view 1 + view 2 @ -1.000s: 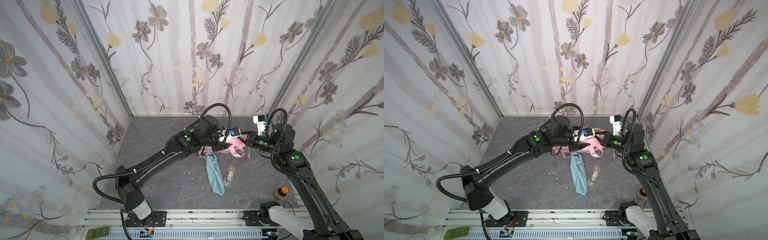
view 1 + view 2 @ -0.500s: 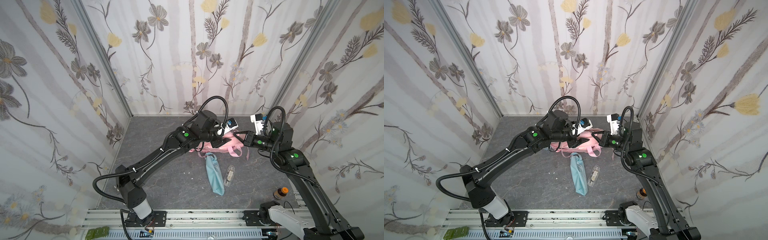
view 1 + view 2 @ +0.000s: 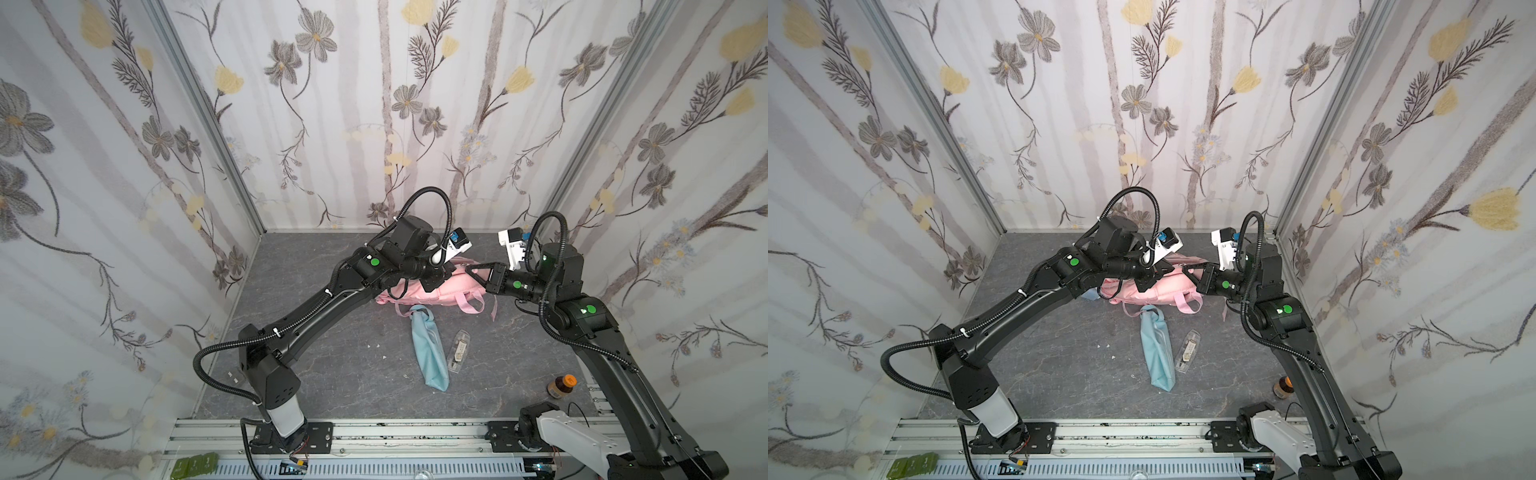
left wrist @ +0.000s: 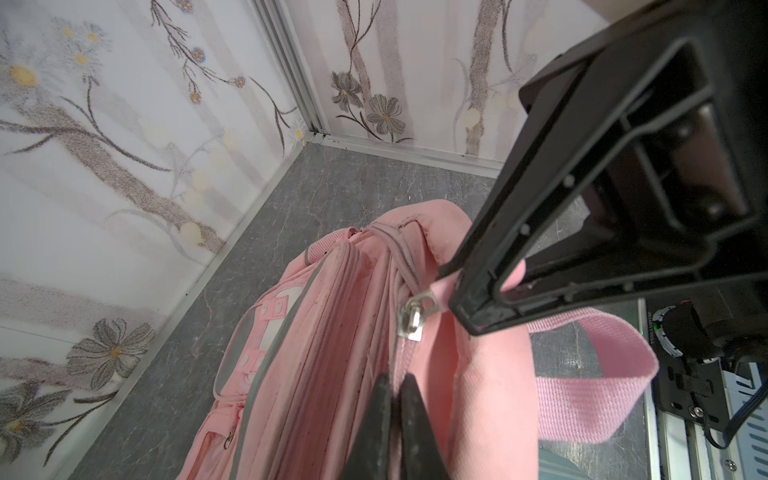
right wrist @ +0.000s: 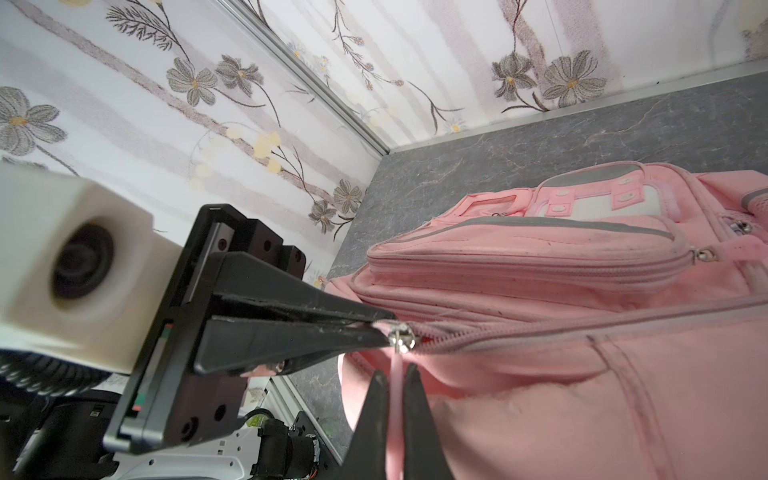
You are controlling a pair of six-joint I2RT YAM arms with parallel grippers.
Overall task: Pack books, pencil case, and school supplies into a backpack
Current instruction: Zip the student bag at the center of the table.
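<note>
Pinching backpack [image 5: 582, 374]: left hand [image 5: 382, 328] (right hand [image 4: 457, 301])

**Pink on grey, flowers all round**

There's the backpack [image 3: 455, 286], pink with grey piping and whitish panels on the front. The pencil case [image 3: 430, 353] is pale blue. The floor [image 3: 324, 340] is dark grey with pale marble veins. White walls [image 3: 374, 124] carry grey stripes and grey and yellow flowers. The small bottle [image 3: 561, 384] is brown with an orange cap.
</note>
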